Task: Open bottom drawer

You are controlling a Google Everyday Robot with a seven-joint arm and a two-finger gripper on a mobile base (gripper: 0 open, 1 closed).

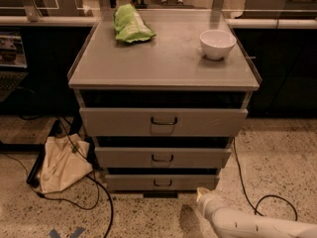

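Observation:
The grey metal cabinet [163,66] stands in the middle of the camera view with three drawers. The bottom drawer [129,183] is the lowest, a slim grey front with a small black loop handle [162,183] at its centre. It sits under the middle drawer [124,157], with a dark gap between them. My gripper [203,197] is at the end of the white arm that enters from the bottom right. It is low near the floor, just below the right part of the bottom drawer, apart from the handle.
A green bag [130,24] and a white bowl [217,43] sit on the cabinet top. A beige cloth bag [60,165] and black cables [101,197] lie on the floor at the left. Another black cable [262,202] loops at the right. Dark cabinets stand behind.

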